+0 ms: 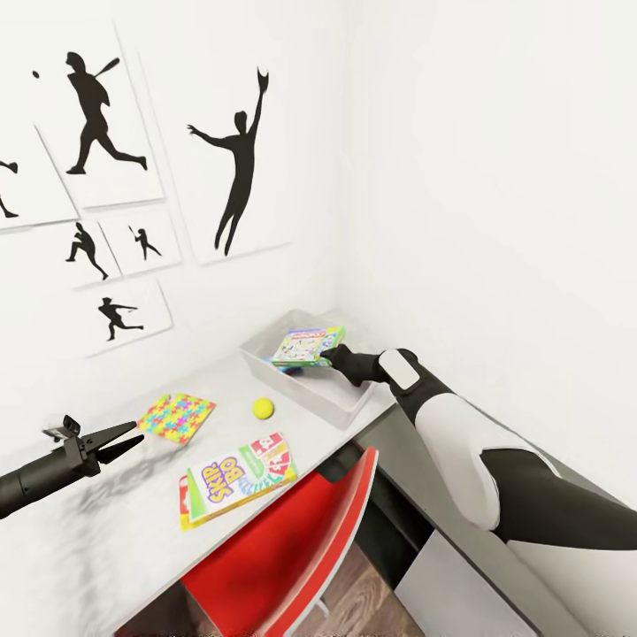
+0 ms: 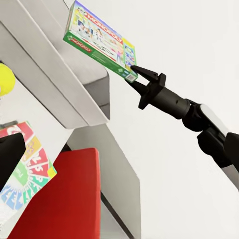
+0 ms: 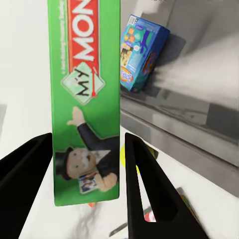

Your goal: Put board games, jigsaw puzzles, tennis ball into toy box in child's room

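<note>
My right gripper is shut on one edge of the green Monopoly board game, holding it tilted over the light grey toy box at the table's far corner. The left wrist view shows that grip on the Monopoly box above the bin's wall. A blue board game leans inside the toy box. On the table lie a jigsaw puzzle, the tennis ball and the Skip-Bo box. My left gripper hovers open beside the puzzle, holding nothing.
A red chair is pushed under the table's front edge, below the Skip-Bo box. White walls with black sports silhouettes close in behind the table. A lower light grey unit sits under my right arm.
</note>
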{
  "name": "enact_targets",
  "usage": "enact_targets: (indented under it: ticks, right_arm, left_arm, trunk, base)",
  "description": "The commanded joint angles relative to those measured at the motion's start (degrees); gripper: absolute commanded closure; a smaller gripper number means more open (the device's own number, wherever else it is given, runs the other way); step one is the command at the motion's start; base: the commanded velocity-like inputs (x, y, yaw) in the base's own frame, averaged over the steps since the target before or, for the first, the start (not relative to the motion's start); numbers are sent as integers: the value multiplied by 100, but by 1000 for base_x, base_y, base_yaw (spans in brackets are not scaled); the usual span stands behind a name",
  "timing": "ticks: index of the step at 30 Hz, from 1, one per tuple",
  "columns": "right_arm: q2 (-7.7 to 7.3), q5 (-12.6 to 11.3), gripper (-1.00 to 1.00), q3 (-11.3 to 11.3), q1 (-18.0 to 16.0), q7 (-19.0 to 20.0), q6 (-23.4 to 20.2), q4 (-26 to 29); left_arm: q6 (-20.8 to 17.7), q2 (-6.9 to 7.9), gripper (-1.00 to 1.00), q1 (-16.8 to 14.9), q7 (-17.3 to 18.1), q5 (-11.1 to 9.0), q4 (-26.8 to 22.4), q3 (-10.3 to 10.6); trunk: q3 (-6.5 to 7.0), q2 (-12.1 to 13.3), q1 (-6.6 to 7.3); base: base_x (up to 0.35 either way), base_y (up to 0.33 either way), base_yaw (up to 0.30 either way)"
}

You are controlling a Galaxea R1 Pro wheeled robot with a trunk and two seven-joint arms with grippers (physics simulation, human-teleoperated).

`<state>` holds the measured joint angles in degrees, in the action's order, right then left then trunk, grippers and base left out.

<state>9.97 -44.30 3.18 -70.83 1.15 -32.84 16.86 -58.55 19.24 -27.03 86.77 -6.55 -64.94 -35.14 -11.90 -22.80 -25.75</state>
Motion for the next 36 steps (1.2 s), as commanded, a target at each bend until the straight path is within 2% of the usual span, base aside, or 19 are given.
enact_targets:
  ticks: [1, 8, 13, 20, 27, 36]
  right_arm:
    - [3, 25, 100, 33, -42, 11, -28, 1]
    - [3, 6, 100, 40, -179, -49, -104, 1]
    - [3, -152, 100, 78, -217, -188, -130, 1]
    - [-22, -218, 100, 109, -244, -372, -134, 1]
    - [-181, -635, 100, 258, -350, -1101, -135, 1]
    - [-214, -766, 100, 271, -378, -1280, -162, 1]
  left_arm:
    - [-61, 1, -100, -5, 24, 5, 1, -1]
    - [-61, 1, -100, -5, 24, 5, -1, -1]
    - [-61, 2, -100, -5, 24, 5, 0, -3]
    - [-61, 1, -100, -5, 24, 5, 0, -2]
    - [-59, 1, -100, -5, 24, 11, 1, -1]
    - [-57, 1, -100, -5, 24, 11, 0, -1]
  trunk:
    - [-21, -12, -3]
    - [-87, -12, -3]
    - [-134, -12, -3]
    - [-173, -12, -3]
    - [-178, -12, -3]
    - [-179, -12, -3]
  base:
    - [0, 0, 0]
    - [0, 0, 0]
    - [0, 0, 0]
    - [0, 0, 0]
    - [0, 0, 0]
    - [0, 0, 0]
